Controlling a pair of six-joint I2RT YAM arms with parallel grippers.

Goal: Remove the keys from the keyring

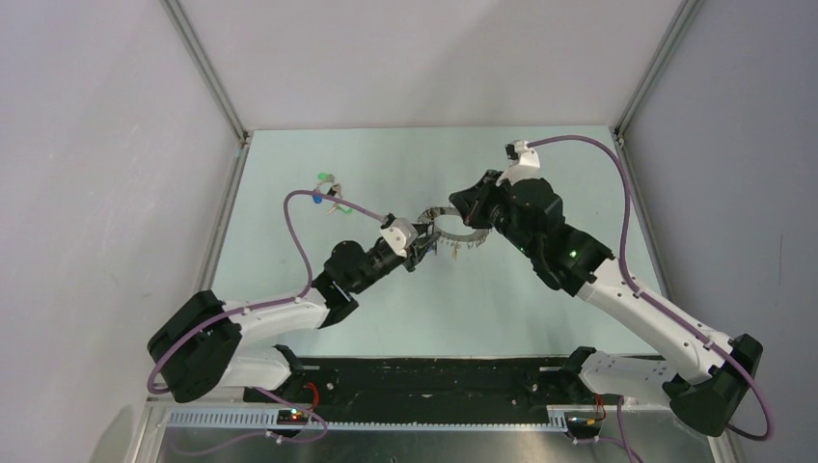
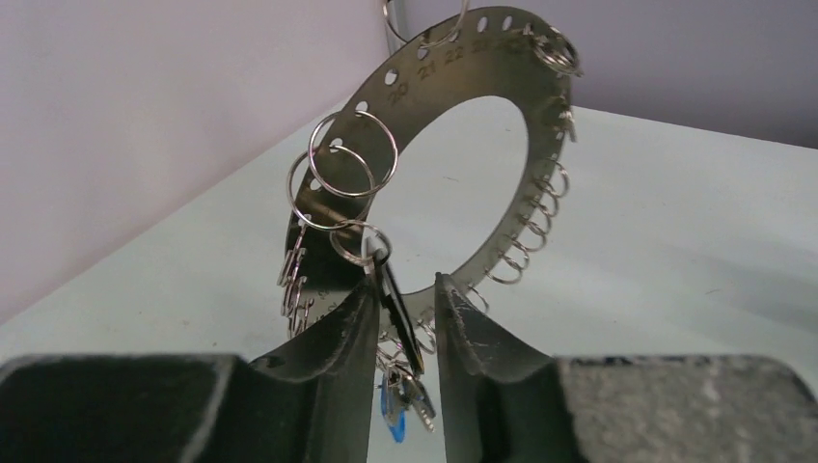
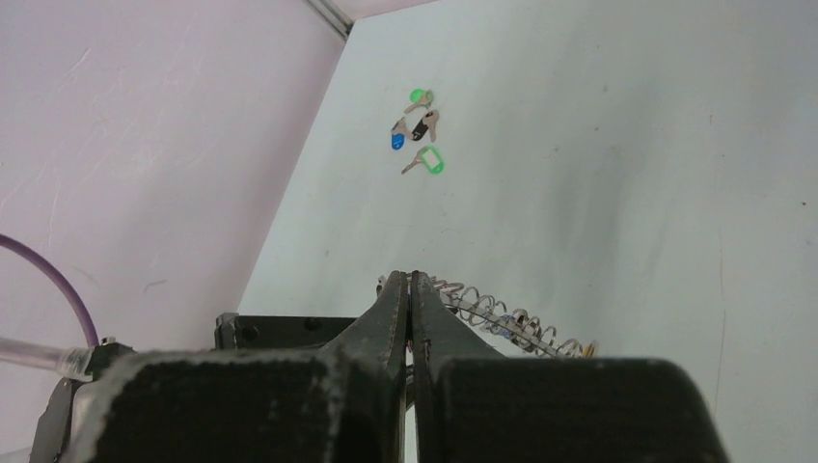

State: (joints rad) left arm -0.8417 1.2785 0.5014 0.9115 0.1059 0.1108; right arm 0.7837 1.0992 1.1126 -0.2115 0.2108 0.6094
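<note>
The keyring (image 2: 453, 68), a flat grey disc with a wide hole and wire loops round its rim, is held upright above the table. My right gripper (image 3: 410, 280) is shut on a wire loop at its top. My left gripper (image 2: 405, 285) is open, its fingers (image 2: 352, 323) on either side of a black-tagged key (image 2: 403, 313) hanging from a loop; the tag leans on the left finger. A blue-tagged key (image 2: 393, 417) dangles lower. In the top view the left gripper (image 1: 422, 247) meets the keyring (image 1: 439, 213) from the near left and the right gripper (image 1: 471, 208) holds it from the right.
Several loose keys (image 3: 421, 130) with green, blue and black tags lie on the table at the far left, near the wall (image 1: 326, 191). Metal frame rails (image 1: 227, 207) run along the table's left and right edges.
</note>
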